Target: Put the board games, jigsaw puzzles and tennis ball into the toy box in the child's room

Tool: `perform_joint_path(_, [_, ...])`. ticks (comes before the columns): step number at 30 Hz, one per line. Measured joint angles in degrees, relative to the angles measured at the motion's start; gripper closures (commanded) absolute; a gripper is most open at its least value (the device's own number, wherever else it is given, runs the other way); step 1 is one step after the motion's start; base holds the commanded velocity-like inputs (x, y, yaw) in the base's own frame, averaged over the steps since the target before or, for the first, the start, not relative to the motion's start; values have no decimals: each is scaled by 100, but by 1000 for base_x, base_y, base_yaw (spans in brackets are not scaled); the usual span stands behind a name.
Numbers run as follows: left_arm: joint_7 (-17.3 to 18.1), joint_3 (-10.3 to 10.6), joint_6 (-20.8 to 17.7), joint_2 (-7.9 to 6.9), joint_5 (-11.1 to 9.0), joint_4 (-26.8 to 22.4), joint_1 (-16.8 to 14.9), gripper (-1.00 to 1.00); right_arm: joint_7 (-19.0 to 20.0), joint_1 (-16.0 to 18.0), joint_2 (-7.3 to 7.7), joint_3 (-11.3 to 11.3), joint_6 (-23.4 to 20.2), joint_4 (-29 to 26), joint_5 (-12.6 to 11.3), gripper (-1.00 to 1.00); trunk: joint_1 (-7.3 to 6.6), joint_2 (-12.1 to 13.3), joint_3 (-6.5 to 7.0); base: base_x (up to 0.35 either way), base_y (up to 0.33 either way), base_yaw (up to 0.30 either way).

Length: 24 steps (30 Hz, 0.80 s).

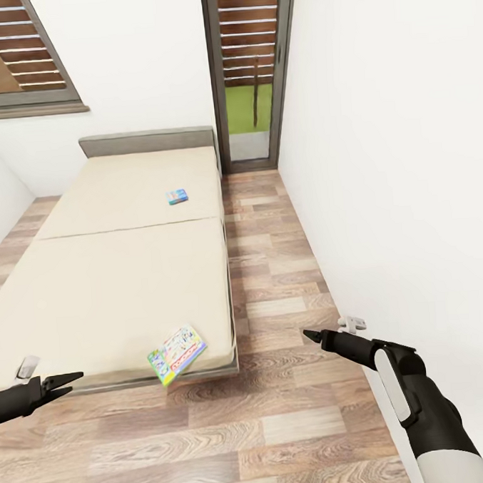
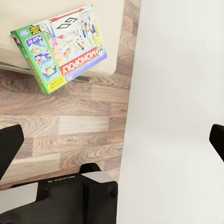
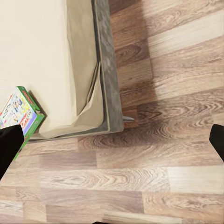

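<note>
Over the wood floor (image 1: 281, 418), both grippers hung empty with their jaws parted: the left gripper (image 1: 68, 383) low at the bed's near left corner, the right gripper (image 1: 313, 336) out beside the white wall (image 1: 395, 189). Between them, the Monopoly box (image 1: 177, 354) lay at the near edge of the bed (image 1: 108, 278), one corner jutting past the mattress over the floor; its lid read clearly from the left wrist (image 2: 60, 46), and its edge showed from the right wrist (image 3: 23, 116). Farther up the mattress, well apart, sat a small blue box (image 1: 176, 196). Beyond the bed stood a glass door (image 1: 249, 69).
</note>
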<state>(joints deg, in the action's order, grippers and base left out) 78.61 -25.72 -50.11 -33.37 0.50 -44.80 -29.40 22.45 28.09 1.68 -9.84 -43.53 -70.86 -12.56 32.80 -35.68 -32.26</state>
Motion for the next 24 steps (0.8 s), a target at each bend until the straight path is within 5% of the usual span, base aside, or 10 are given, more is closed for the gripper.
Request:
perform_joint_path(9, [-1, 10, -17, -3, 9, 6, -22, -100, 0, 0, -1, 0, 0, -9, 1, -100, 198, -362, -76, -177, 0, 0])
perform_joint_path(24, [-21, 11, -26, 5, 12, 6, -35, -100, 4, 0, -7, 9, 0, -9, 0, -100, 526, -964, -203, -17, 0, 0])
